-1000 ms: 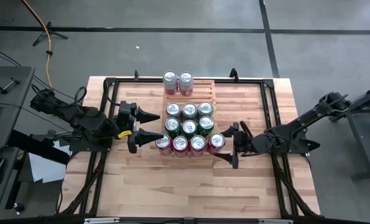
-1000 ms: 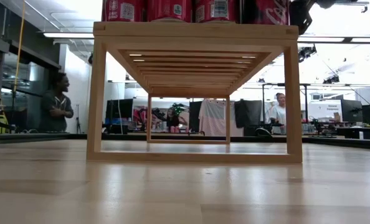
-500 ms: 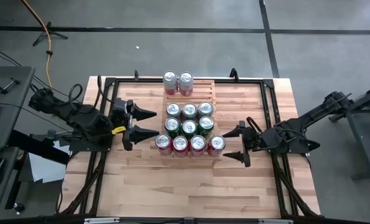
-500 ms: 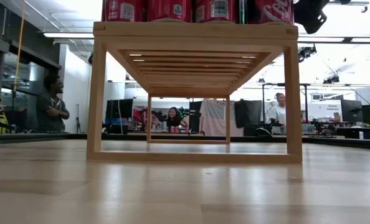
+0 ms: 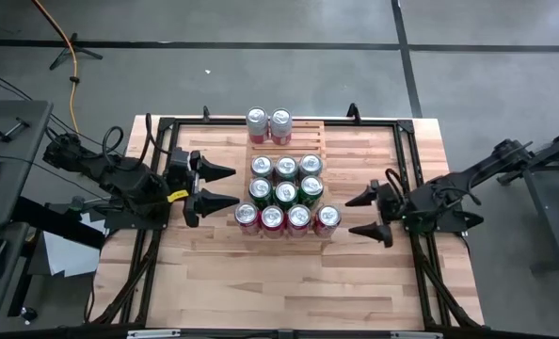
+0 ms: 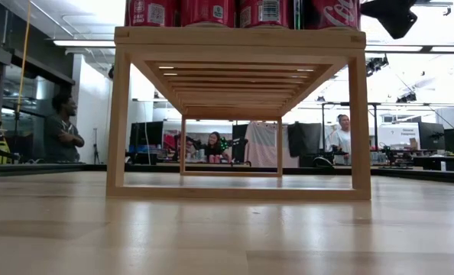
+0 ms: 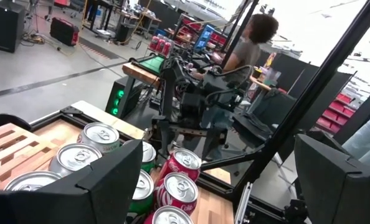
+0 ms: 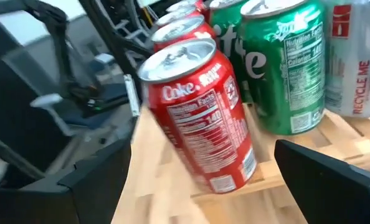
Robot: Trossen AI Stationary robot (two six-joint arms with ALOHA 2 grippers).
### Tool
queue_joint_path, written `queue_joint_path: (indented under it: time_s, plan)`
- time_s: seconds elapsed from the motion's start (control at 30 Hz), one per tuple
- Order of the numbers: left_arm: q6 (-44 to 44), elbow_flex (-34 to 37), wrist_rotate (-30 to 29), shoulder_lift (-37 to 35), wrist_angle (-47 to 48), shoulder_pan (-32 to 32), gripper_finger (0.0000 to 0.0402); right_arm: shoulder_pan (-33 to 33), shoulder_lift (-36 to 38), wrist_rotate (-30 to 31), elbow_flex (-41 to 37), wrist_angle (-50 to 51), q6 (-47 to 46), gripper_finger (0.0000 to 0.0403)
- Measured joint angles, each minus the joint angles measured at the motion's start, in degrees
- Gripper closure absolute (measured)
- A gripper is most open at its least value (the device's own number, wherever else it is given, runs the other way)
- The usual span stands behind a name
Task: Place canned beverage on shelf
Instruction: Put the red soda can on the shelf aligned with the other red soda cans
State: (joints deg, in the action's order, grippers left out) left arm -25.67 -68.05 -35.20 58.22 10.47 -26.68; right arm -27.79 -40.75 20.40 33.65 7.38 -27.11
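right gripper [image 5: 371,214] jaws wide, empty, just right of shelf [image 5: 312,141] | red Coke can [image 5: 327,218] upright at front-row right end, apart from fingers, apparently seated | left gripper [image 5: 215,186] wide, empty, left of shelf

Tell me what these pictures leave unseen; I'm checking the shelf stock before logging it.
- Low view: the red cans on the shelf are cut off by the top edge.
- Right wrist view: the silver can is cut by the edge, brand unreadable.
- Left wrist view: the left claw's fingers hide the nearest cans.
- High view: can labels not visible.
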Motion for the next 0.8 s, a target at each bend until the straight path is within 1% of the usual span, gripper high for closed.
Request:
queue_joint_path:
  time_s: [0.13,0.27,0.4,0.53,0.63,0.8]
  plan:
    - [0.7,0.0,0.0,0.0,0.0,0.0,0.008,0.0,3.7,-2.0,0.0,1.1,-3.9,0.002]
    - [0.4,0.0,0.1,0.0,0.0,0.0,0.008,0.0,6.0,-1.4,0.0,0.9,-10.7,0.002]
    - [0.3,0.0,1.5,0.0,0.0,0.0,0.008,0.0,5.7,-1.4,0.0,0.8,-17.4,0.002]
    - [0.3,0.0,1.6,0.0,0.0,0.0,0.008,0.0,4.1,-2.3,0.0,0.9,-18.1,0.002]
    - [0.3,0.0,1.6,0.0,0.0,0.0,0.008,0.0,2.8,-4.0,0.0,0.8,-19.0,0.002]
    - [0.8,0.0,1.6,0.0,0.0,0.0,0.008,0.0,1.0,-10.6,0.0,0.9,-24.6,0.002]
